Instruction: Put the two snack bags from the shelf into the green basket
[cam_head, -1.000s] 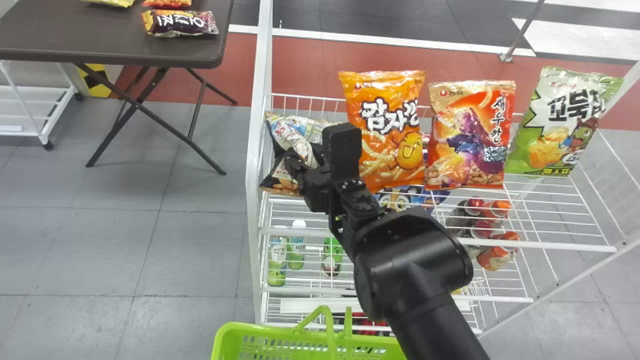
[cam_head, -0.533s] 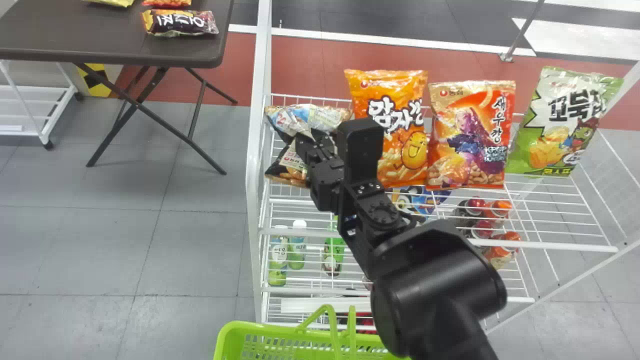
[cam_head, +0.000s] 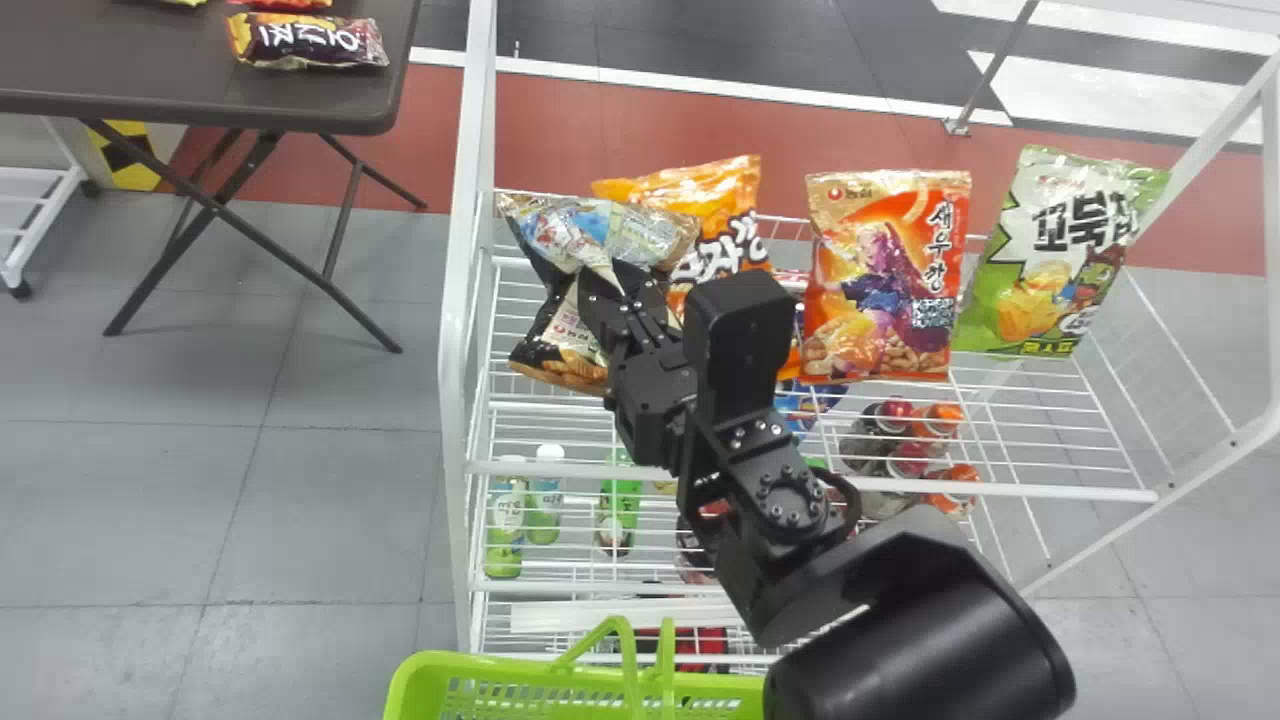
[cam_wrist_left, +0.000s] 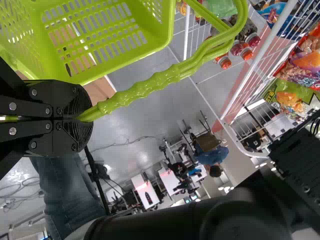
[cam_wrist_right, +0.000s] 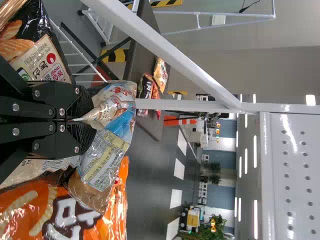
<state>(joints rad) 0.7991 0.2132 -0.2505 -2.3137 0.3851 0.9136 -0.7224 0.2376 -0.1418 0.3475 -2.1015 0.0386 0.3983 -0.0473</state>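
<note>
Your right gripper (cam_head: 613, 284) is clamped on the silver-blue bag (cam_head: 585, 232), its fingers together on a crumpled pinch of it. The bag spreads out past your fingertips, above the top shelf (cam_head: 1050, 491) at its left end. A black part (cam_head: 543, 328) with a pale label sits right beside the pinch, on the left; you can't tell from here whether it's the same bag or another one.

The orange bag (cam_head: 715, 188) is tilted just behind the silver-blue one and partly covered by it; contact between your gripper and the orange bag is hard to judge. To its right stand the red bag (cam_head: 880, 285) and then the green bag (cam_head: 1040, 270).

Your left gripper (cam_wrist_left: 82, 120) is closed around the handles (cam_wrist_left: 155, 82) of the basket (cam_head: 435, 670). The basket is in front of the shelf, nearer you and well below your right gripper.
</note>
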